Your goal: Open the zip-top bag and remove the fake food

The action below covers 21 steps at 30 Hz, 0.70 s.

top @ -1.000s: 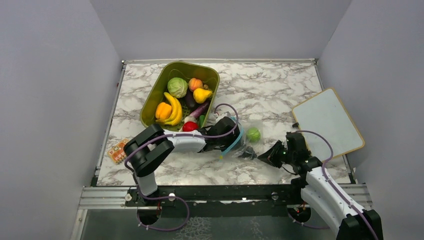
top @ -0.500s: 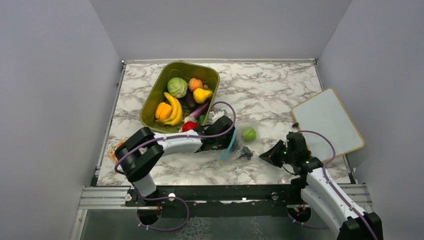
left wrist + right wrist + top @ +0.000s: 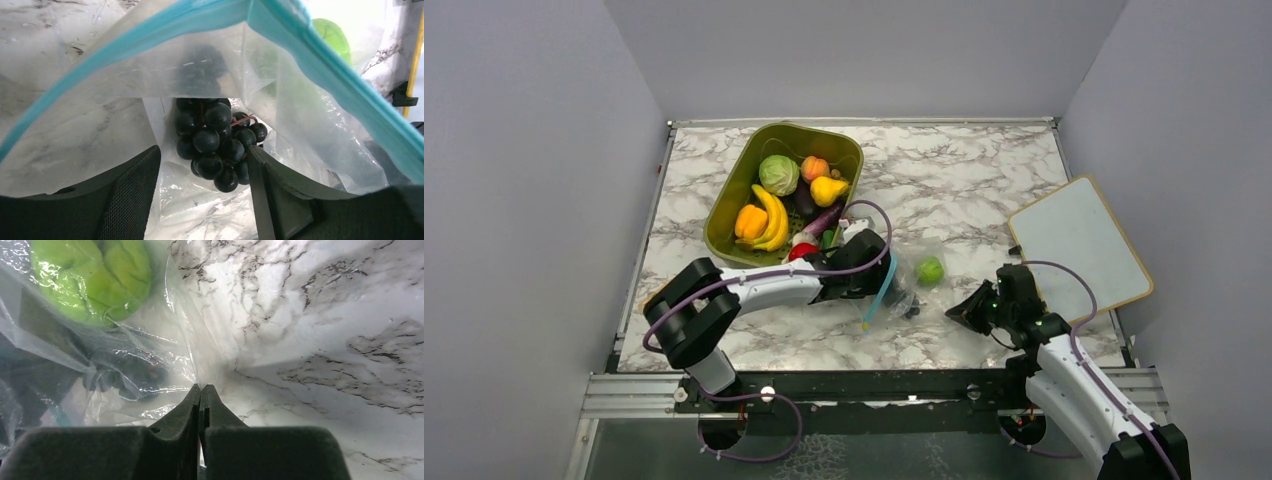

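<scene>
Looking down, you have a white marble-patterned tabletop boxed in by plain grey walls. An olive-green plastic bin sits at 11 o'clock, a white wood-edged board at 3. Your clear crinkly zip-top bag lies just 5 o'clock of centre, with a light green round toy piece inside. Left gripper: jaws moderately apart inside the teal mouth, flanking a dark grape cluster, one finger touching it. Right gripper: pinched flat on the bag's film.

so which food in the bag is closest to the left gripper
The dark grape bunch, between the left gripper's open fingers inside the zip-top bag; the green piece lies deeper.
</scene>
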Each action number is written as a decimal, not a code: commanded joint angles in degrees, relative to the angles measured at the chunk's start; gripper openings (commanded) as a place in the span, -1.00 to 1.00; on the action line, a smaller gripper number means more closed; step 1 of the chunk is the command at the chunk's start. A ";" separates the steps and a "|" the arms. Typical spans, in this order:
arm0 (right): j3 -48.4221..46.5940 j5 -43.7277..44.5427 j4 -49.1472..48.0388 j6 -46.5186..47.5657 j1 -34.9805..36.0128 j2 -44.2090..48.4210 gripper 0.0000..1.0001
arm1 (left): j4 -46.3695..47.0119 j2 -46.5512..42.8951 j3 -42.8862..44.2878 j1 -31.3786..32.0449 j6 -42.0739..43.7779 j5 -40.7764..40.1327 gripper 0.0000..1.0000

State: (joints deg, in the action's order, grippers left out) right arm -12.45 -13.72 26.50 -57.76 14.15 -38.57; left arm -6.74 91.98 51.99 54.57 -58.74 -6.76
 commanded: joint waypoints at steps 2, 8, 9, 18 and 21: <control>-2.39 0.63 0.24 1.75 0.00 0.24 -0.97 | 1.77 3.92 2.48 -0.01 -0.66 5.97 0.39; -2.36 -0.60 -0.08 1.64 0.00 0.04 -0.96 | 1.55 8.29 4.74 0.73 -3.09 6.62 0.33; -2.39 -0.49 0.06 1.72 0.00 -0.01 -0.96 | 1.06 9.44 5.42 1.03 -2.98 6.30 0.28; -5.04 9.46 4.82 1.71 0.00 1.18 -0.91 | -6.68 7.29 6.24 1.86 0.05 -2.42 -0.46; -5.39 11.87 5.01 1.25 0.00 1.39 -0.91 | -7.97 4.97 5.92 1.86 3.50 -4.05 -0.54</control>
State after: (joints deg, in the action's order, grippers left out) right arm -16.03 -8.62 29.74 -56.66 14.15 -37.93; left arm -9.28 100.68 58.61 56.12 -59.96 -5.34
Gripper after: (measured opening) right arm 0.044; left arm 0.269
